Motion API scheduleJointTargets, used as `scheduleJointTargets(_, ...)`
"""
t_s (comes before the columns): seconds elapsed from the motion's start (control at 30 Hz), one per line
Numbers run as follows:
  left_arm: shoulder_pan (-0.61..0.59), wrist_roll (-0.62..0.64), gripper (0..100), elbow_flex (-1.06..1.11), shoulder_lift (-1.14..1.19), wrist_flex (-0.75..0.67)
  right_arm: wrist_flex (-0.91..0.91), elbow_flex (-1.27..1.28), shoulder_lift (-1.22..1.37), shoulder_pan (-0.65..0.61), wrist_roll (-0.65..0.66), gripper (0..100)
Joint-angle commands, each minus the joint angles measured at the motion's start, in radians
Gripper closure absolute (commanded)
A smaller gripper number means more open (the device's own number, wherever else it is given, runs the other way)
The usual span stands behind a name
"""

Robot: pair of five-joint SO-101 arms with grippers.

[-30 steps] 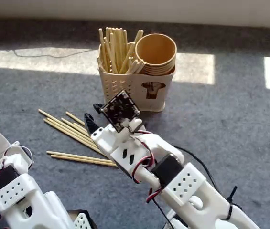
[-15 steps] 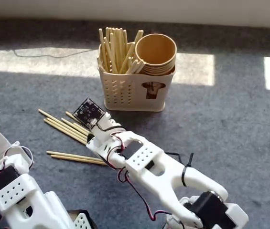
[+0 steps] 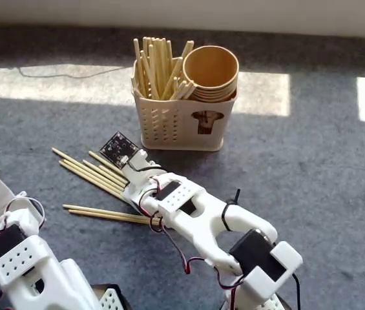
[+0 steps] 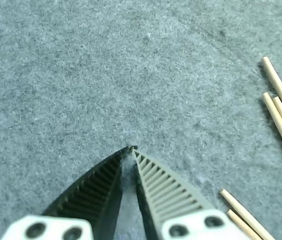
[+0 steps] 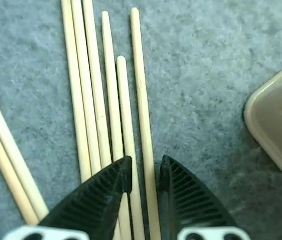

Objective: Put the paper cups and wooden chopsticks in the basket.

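Observation:
A cream basket stands on the grey carpet, holding a stack of paper cups and a bunch of wooden chopsticks. Several loose chopsticks lie in front of it to the left, and two more lie nearer the arms. My right gripper is low over the loose chopsticks, open a little, with one or two sticks running between its jaws. My left gripper is shut and empty above bare carpet, with chopstick ends off to one side.
The left arm rests at the near left edge. The right arm stretches diagonally toward the sticks. A corner of the basket sits close to the right gripper. A sunlit band crosses the carpet behind.
The right arm has swung left and dropped down from in front of the basket onto the loose chopsticks. The left arm has stayed still.

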Motion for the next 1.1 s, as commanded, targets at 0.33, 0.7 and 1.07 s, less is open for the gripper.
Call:
scheduleJointTargets(0.33, 0.022, -0.003, 100, -0.008, -0.022, -0.018, 0.259, -0.191, 0.05, 0.035, 0.068, 99.4)
scheduleJointTargets(0.7, 0.022, -0.005, 100, -0.007, -0.022, -0.018, 0.4, -0.202, -0.033, 0.033, 0.092, 99.1)
scheduleJointTargets(1.07, 0.022, -0.005, 100, -0.007, -0.022, -0.018, 0.398, -0.203, 0.074, 0.019, 0.092, 88.9)
